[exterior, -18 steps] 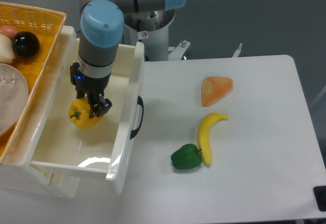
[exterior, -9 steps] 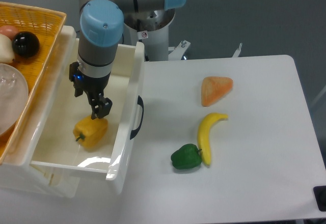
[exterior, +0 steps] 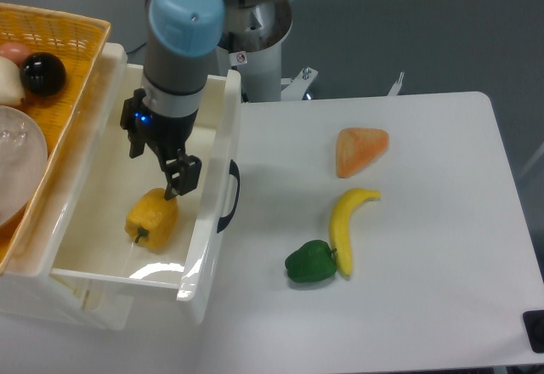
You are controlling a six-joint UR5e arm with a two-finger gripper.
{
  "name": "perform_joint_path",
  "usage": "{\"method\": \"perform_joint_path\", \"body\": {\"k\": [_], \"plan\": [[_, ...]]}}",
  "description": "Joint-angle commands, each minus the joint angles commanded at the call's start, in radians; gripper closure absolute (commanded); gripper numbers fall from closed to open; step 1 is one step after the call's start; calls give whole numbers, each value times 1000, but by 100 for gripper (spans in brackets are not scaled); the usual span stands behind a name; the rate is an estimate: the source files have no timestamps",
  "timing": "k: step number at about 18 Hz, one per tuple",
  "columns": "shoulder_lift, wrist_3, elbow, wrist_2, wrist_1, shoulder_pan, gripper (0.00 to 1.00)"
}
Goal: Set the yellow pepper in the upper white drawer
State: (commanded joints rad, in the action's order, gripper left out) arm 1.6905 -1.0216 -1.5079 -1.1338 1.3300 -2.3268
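Observation:
The yellow pepper [exterior: 152,218] lies on its side on the floor of the upper white drawer [exterior: 206,229], near the drawer's front right. The drawer is pulled open, its dark curved handle [exterior: 231,195] facing the table. My gripper [exterior: 161,170] hangs just above and behind the pepper, inside the drawer's span. Its fingers are spread and nothing is between them. Both dark fingertips show clearly.
A woven yellow-orange basket [exterior: 72,68] with a black ball [exterior: 42,74] and a clear bowl sits left of the drawer. On the table lie an orange wedge [exterior: 360,150], a banana [exterior: 346,223] and a green pepper [exterior: 311,262].
A second ago my gripper held the pepper above the drawer floor. It let go, the pepper dropped and settled on the floor, and the gripper rose and shifted right.

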Motion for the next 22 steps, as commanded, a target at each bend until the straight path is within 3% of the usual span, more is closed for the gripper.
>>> {"method": "perform_joint_path", "body": {"k": [9,13,15,22], "plan": [[-5,52,0,25,-5,-225,0],[40,52,-12,11,-6,-301,0],[55,51,-12,-23,-11,-331,0],[156,19,-12,-297,-23,-353,0]]}}
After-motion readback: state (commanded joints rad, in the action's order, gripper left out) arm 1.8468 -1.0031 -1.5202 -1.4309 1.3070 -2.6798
